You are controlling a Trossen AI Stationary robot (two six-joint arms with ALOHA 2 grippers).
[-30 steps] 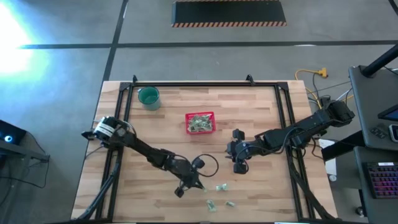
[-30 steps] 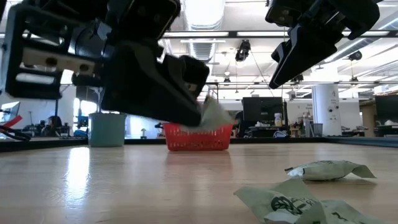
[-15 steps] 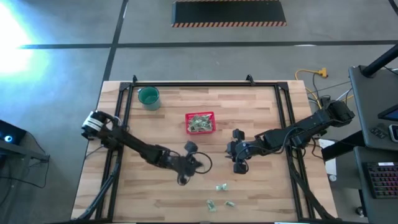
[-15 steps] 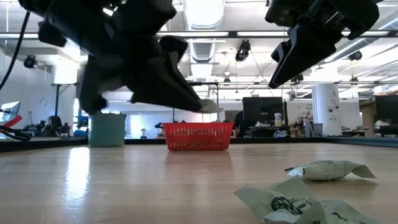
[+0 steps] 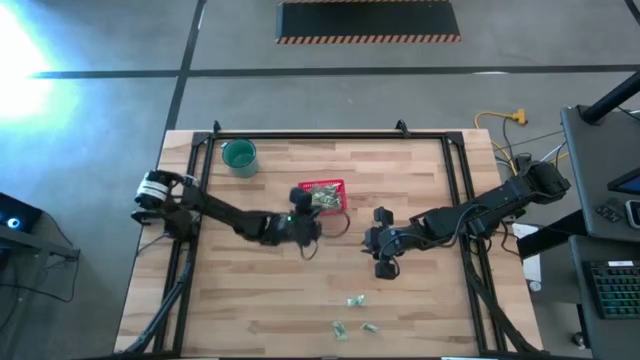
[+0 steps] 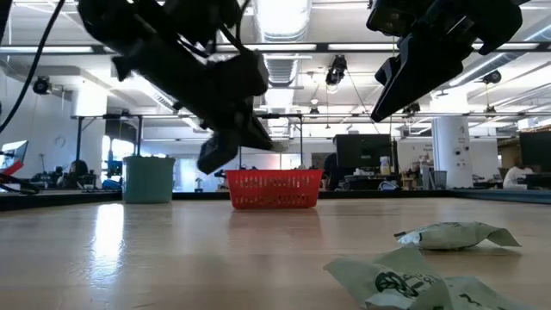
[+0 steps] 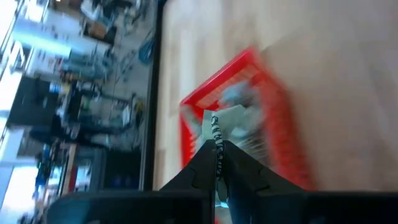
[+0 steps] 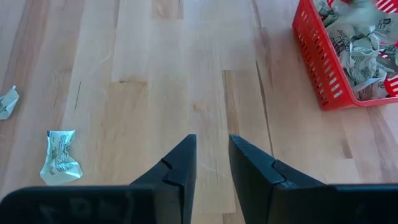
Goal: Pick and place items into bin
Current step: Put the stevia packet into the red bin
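Observation:
The red mesh basket [image 5: 322, 196] [image 6: 273, 189] holds several pale green-and-white packets [image 8: 356, 46]. My left gripper [image 5: 310, 222] [image 7: 216, 146] hangs in the air by the basket's near left corner, shut on one packet [image 7: 227, 118]. Three more packets lie flat near the table's near edge [image 5: 354, 300] [image 5: 340, 329] [image 5: 370, 327]; two show close in the low view [image 6: 452, 234] [image 6: 413, 280]. My right gripper [image 5: 384, 260] [image 8: 211, 155] hovers right of the basket, open by a narrow gap, touching nothing. My left gripper pinches a crinkled packet between its two fingertips, at the packet's near end [image 7: 217, 132]. The rest of the packet sticks out beyond the fingertips toward the basket [image 7: 273, 124]. The packet is lifted clear of the table, as the low view [image 6: 274, 146] shows.
A round teal cup [image 5: 239, 156] [image 6: 148, 179] stands at the far left corner. Black rails [image 5: 205, 150] frame the table's left, far and right sides. Bare wood lies between the basket and the loose packets [image 8: 61, 155] [image 8: 6, 102].
My left gripper has travelled from beside the loose packets near the near edge toward the far edge, up to the basket's near left corner, rising and swinging round as it went. It has stayed shut on the packet, which came along lifted clear of the table.

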